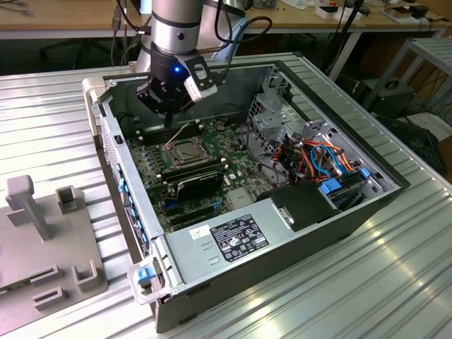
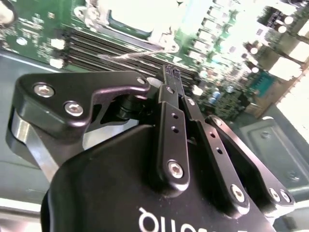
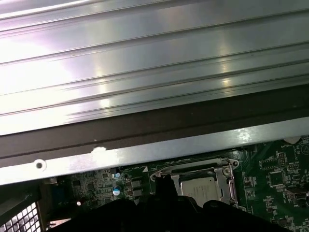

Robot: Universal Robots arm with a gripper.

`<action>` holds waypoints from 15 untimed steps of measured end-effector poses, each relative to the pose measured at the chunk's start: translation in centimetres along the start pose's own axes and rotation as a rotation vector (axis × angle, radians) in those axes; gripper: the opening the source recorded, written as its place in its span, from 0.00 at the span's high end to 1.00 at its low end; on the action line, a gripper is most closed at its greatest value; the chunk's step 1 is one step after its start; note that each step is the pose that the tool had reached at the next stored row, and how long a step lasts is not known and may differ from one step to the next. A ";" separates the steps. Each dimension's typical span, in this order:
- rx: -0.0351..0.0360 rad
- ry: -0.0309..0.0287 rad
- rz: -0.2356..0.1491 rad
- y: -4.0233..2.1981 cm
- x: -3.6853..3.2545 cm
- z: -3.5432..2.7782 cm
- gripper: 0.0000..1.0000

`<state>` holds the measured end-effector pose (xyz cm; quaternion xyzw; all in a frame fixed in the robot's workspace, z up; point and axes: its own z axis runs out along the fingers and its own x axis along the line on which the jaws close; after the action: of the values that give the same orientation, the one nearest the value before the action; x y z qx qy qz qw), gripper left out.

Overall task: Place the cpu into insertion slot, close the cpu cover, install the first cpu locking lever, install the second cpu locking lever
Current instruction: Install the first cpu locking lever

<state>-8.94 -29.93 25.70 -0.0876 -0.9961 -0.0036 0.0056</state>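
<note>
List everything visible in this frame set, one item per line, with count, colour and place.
computer case: one, dark grey, open, on the table
table: one, silver, ribbed, under the case
motherboard: one, green, on the case floor
cpu: one, silver-grey, seated inside the cover's frame
cpu cover: one, silver-grey, lying around the cpu
memory slots: several, black, beside the cpu
power supply: one, silver, black label, near end of the case
cables: several, orange and blue, exterior view's right
fixture tray: one, grey, exterior view's left
arm: one, silver, reaching into the case
pincer: one, black, shut, over the motherboard
</note>
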 end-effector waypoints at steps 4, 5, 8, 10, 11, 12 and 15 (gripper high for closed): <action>-0.0001 0.0009 0.000 0.10 -0.58 0.07 0.89; -0.0002 0.0009 0.000 0.11 -0.59 0.08 0.89; -0.0073 0.0022 0.000 0.11 -0.59 0.08 0.89; -0.0074 0.0022 -0.001 0.10 -0.59 0.08 0.89; -0.0075 0.0022 -0.001 0.11 -0.59 0.08 0.89; -0.0076 0.0022 0.000 0.11 -0.59 0.08 0.89; -0.0077 0.0022 0.000 0.11 -0.59 0.08 0.89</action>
<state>-8.34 -29.92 25.61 -0.0874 -0.9961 -0.0076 0.0064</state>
